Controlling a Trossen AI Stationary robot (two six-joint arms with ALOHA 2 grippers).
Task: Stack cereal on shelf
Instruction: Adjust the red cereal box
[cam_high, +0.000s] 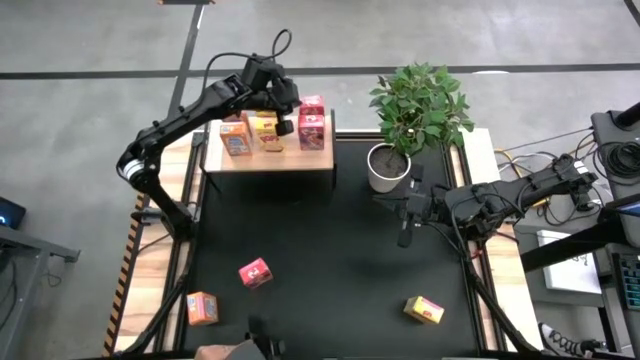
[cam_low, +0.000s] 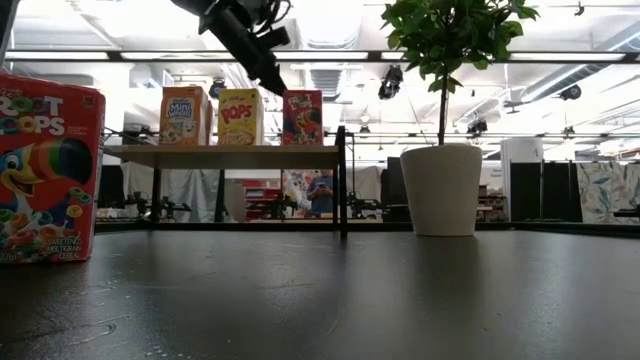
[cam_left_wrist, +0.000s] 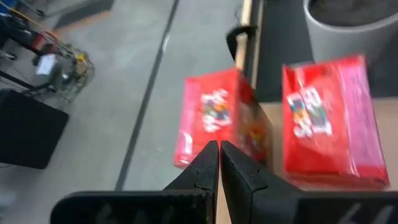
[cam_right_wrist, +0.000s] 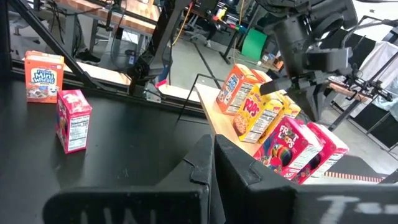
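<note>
Hanging over the shelf (cam_high: 268, 160) in the upper left of the high view, the left gripper (cam_high: 283, 128) has its jaws clenched tight and grasps nothing. On the shelf stand orange boxes (cam_high: 236, 138), yellow boxes (cam_high: 266, 129) and two red boxes (cam_high: 311, 126), and the gripper's tip is just beside the red ones. Three more boxes wait low on the black worktop (cam_high: 330, 250): a red box (cam_high: 255, 272), an orange box (cam_high: 203, 308) at the lower left, and a yellow box (cam_high: 424, 310) at the lower right. A leafy plant in a white pot (cam_high: 388, 166) stands just right of the shelf. The right gripper (cam_high: 403, 212) rests close below the pot, jaws clenched too and empty.
</note>
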